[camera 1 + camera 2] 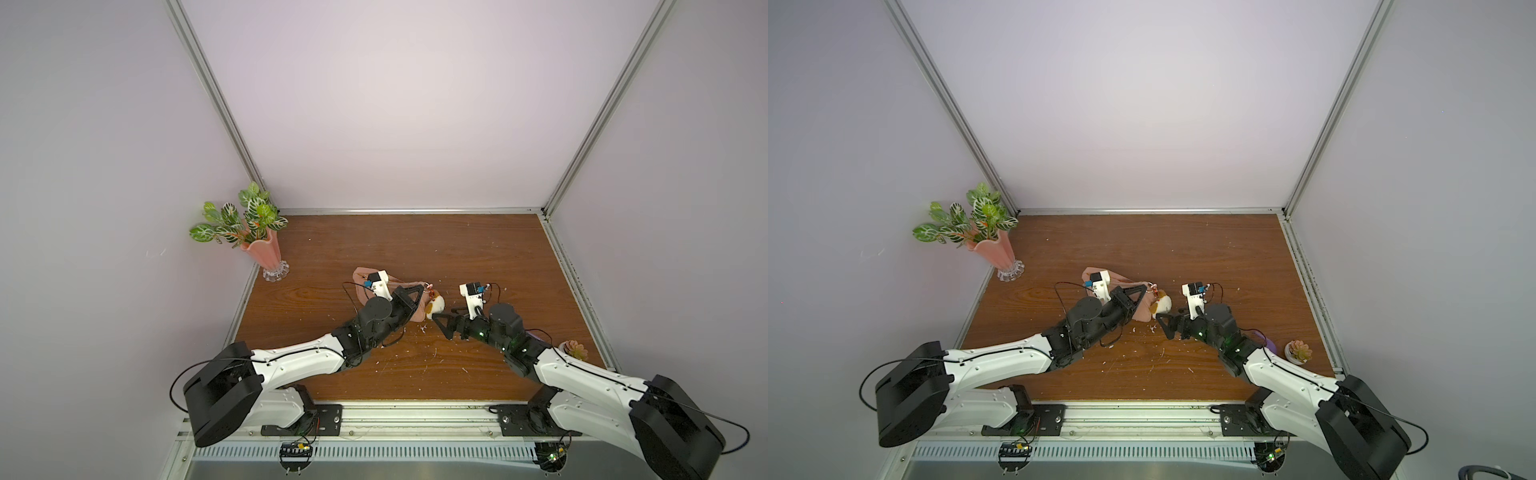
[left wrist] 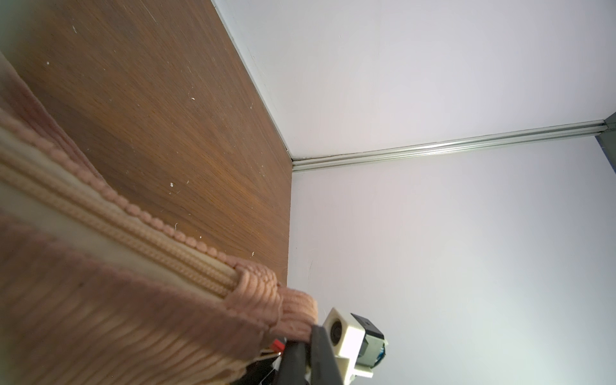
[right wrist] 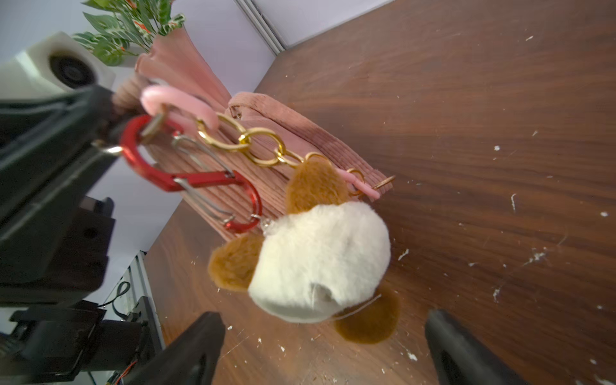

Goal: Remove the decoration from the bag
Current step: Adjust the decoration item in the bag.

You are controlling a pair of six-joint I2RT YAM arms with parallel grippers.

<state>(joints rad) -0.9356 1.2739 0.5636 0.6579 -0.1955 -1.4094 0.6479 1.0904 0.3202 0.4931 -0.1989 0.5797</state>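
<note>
Top views first: the bag [image 1: 362, 275] [image 1: 1090, 274] lies mid-bench [image 1: 415, 249], with the left hand [image 1: 422, 291] [image 1: 1143, 287] clenched on one end of it. The decoration [image 1: 436, 306] [image 1: 1163, 305] sits just beside that same end of the bag. The right hand [image 1: 444, 315] [image 1: 1168, 319] is spread wide just beyond it.

Left wrist: the bag [image 2: 100, 300] fills the lower left of the view, zipper [image 2: 150, 240] up, its corner pinched.

Right wrist: a red clip [image 3: 186, 180] and gold chain [image 3: 253, 143] join the bag [image 3: 300, 133] to the decoration [image 3: 320, 260]. The right hand [image 3: 320, 333] grasps nothing, its fingers [image 3: 200, 340] apart.
</note>
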